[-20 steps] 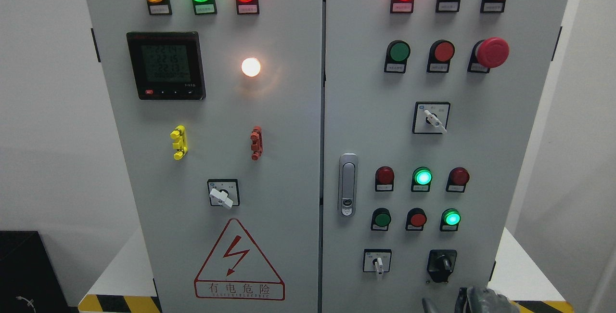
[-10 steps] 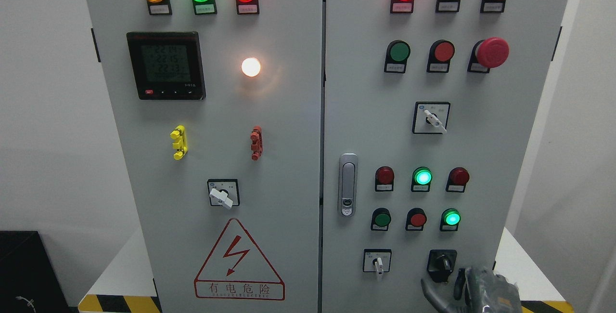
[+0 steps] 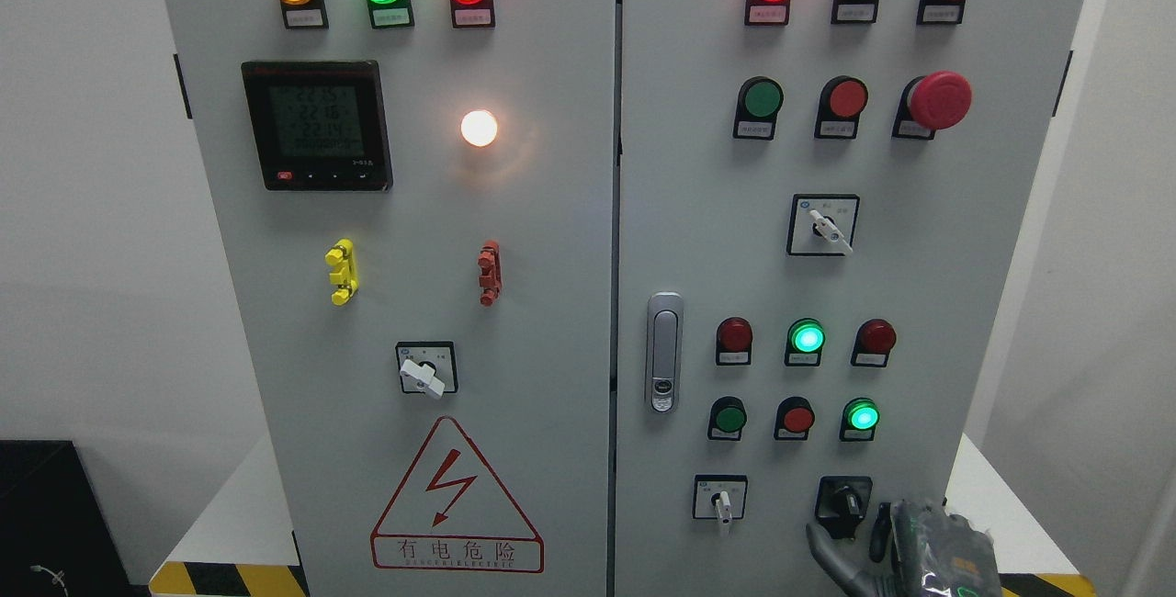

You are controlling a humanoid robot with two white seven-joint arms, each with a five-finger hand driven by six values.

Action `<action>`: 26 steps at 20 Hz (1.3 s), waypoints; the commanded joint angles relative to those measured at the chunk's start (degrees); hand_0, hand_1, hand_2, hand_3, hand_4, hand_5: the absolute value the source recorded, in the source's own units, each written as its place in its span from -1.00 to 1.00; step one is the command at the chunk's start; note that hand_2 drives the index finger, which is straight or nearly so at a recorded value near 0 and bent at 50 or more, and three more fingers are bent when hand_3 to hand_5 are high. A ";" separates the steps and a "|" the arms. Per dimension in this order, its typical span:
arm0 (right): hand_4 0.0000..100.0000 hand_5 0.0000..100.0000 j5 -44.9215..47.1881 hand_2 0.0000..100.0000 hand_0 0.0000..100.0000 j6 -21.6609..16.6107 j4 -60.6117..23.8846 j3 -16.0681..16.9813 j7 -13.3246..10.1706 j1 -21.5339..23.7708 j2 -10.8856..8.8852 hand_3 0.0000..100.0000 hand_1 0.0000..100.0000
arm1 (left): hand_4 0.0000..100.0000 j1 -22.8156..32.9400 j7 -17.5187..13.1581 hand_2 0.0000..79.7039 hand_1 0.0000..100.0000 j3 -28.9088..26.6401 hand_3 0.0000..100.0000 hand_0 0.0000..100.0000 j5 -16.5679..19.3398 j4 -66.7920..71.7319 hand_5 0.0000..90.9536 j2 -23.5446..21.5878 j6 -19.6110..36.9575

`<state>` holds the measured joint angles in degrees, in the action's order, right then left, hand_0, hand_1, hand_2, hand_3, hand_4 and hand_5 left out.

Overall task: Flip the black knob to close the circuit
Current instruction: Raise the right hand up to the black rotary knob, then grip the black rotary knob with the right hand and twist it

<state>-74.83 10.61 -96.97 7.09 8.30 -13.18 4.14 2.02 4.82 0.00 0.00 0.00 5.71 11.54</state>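
grey electrical cabinet (image 3: 551, 211) with two doors fills the view. the black knob (image 3: 842, 502) sits at the bottom right of the right door, just right of a small white selector switch (image 3: 721, 498) and right under a lit green button (image 3: 862, 416). the right hand (image 3: 905, 553) comes up from the bottom edge just below and right of the knob, one dark finger (image 3: 820, 543) reaching toward the knob's lower left edge, close but i can't tell if it actually touches. fingers look loosely spread and hold nothing. higher on that door there's a red mushroom stop button (image 3: 939, 100), and on the left door a digital meter (image 3: 317, 124) and a warning triangle sticker (image 3: 457, 501)
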 commanded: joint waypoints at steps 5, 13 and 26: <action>0.57 0.56 -0.93 0.53 -1.00 -0.32 0.21 0.12 -0.30 -0.36 -1.50 0.93 -0.54 | -1.00 0.00 0.01 -1.00 -1.00 1.14 -1.00 -1.00 1.23 1.23 -1.00 0.00 -0.03; 0.57 0.55 -0.84 0.53 -1.00 -0.24 1.52 0.73 -0.57 -1.76 -1.50 0.92 -0.43 | -1.00 0.00 0.01 -1.00 -1.00 1.14 -1.00 -1.00 1.23 1.32 -1.00 0.00 -0.03; 0.56 0.54 -0.49 0.52 -1.00 -0.59 1.96 2.05 -0.65 -1.85 -2.47 0.91 -0.40 | -1.00 0.00 0.01 -1.00 -1.00 1.14 -1.00 -1.00 1.23 1.32 -1.00 0.00 -0.03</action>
<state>-75.45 9.95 -95.53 8.27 7.70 -14.92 1.93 2.02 4.81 0.00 0.00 0.00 5.71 11.54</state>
